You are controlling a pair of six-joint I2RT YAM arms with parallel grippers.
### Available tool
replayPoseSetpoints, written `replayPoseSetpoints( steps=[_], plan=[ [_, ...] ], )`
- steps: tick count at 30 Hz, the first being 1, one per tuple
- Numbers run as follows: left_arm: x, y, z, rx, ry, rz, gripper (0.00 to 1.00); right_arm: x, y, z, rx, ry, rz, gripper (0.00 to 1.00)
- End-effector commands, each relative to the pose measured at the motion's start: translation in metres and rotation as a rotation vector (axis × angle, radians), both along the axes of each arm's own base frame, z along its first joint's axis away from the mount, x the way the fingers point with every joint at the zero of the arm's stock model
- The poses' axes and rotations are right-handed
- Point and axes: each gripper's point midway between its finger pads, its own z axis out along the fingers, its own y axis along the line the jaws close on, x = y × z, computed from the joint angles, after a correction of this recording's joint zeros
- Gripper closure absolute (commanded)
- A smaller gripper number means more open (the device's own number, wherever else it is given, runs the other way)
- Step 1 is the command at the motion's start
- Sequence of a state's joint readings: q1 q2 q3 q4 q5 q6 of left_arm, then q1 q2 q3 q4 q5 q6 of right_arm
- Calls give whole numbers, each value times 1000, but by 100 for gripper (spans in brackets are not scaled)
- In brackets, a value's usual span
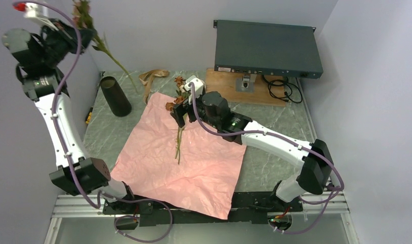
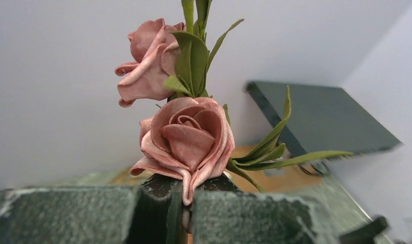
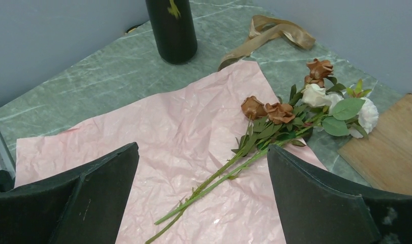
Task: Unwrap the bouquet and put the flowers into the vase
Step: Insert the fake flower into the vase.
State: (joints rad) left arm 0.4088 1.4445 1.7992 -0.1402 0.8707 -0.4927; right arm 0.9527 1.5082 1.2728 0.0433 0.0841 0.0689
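- Flowers (image 3: 280, 113) in rust and cream lie across the spread pink paper (image 3: 183, 137), just beneath the right gripper (image 3: 201, 198), its jaws wide apart and empty.
- Left gripper (image 2: 183, 203), raised high, is clamped on a pink rose stem (image 2: 186, 140).
- Vase (image 1: 115, 96) stands on the table (image 1: 275, 122) beyond the paper's far-left corner.

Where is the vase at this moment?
In the top view, the vase stands upright on the table's far left, just off the pink paper's corner, near the tan ribbon.
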Motion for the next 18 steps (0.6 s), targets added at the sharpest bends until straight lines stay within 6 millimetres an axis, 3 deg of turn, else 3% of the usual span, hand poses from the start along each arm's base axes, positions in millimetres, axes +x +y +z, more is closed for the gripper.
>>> replayPoseSetpoints(
  steps=[1,5,9,18],
  plan=[
    [10,47,26,64,-50,165,100,1,-13,28,46,-44,-1,0],
    [18,78,42,80,-97,282,100,6,-22,25,44,-30,-12,0],
    [23,96,49,99,-115,340,100,10,-29,23,44,-15,-24,0],
    [38,122,22,155,-61,410,100,19,-38,16,43,11,-43,0]
  ],
)
